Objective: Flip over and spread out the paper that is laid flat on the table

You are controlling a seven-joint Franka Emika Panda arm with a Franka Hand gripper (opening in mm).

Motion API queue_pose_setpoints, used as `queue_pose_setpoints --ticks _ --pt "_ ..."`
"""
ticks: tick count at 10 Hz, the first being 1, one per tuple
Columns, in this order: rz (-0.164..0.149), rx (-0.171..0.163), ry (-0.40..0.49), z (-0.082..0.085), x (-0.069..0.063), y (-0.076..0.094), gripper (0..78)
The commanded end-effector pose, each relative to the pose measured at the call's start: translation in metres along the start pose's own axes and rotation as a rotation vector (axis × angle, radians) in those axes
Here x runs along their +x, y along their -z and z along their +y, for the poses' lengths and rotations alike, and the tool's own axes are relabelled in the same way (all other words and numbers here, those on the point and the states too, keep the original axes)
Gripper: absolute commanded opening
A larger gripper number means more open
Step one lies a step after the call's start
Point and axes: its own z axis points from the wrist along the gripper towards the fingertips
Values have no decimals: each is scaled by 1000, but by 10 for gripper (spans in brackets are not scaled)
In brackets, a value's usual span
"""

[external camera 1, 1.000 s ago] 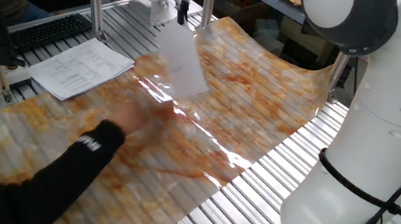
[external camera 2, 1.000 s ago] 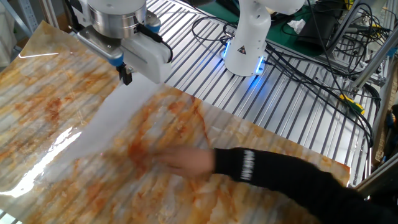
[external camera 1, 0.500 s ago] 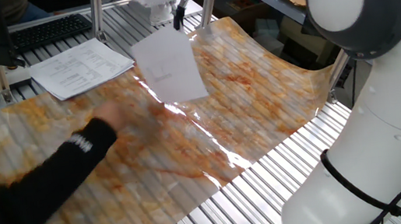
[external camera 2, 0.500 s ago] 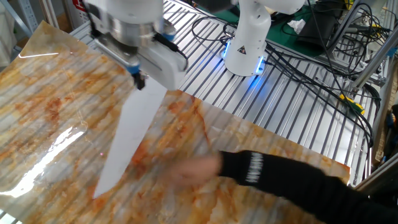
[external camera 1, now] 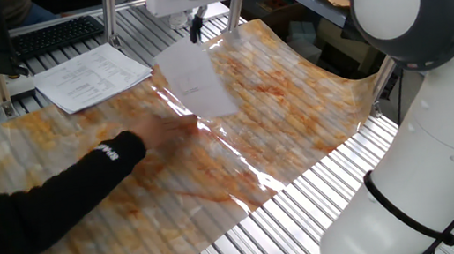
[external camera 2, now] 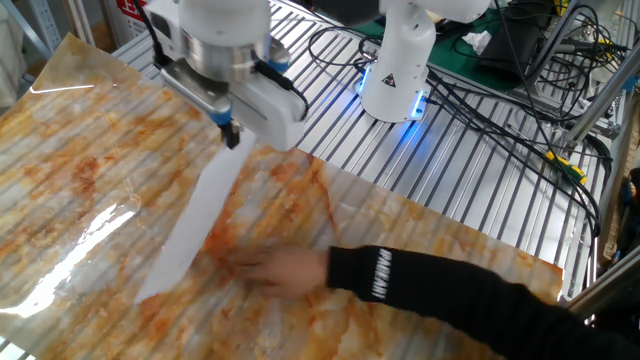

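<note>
Silvery slats of the table (external camera 1: 328,211) are showing around a glossy orange-and-grey marbled sheet (external camera 1: 296,108) that is covering most of the work surface. Gripper (external camera 2: 231,136) is hanging above the sheet with its fingers closed on the top edge of the paper (external camera 1: 192,80), pinching it. Paper is dangling directly beneath the gripper, slanting down and away from it toward the sheet. In the other fixed view the paper (external camera 2: 190,230) is appearing as a narrow white strip, long axis running diagonally from the fingers at upper right down to its free lower end at lower left, which is lying on or just above the marbled sheet; contact cannot be confirmed. Faint grey print is showing on the face turned to one fixed view. A person's hand (external camera 2: 285,270), blurred, in a black sleeve (external camera 2: 440,295), is reaching across the sheet near the paper's lower half. A stack of printed sheets (external camera 1: 91,75) is lying well apart, near a keyboard (external camera 1: 54,35).
</note>
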Motion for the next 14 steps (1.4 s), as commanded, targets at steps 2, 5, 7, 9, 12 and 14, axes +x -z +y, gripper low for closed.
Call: queue_pose_setpoints --ticks 2,5,7,9,12,14 --pt "4 -20 -24 14 -2 -6 13" --pt "6 -40 -34 24 -1 -11 13" --pt "10 -61 -48 36 -1 -18 13" --pt "10 -76 -73 50 -1 -27 13" --pt "5 -80 -102 76 4 -49 13" --pt "2 -79 -105 88 6 -61 13"
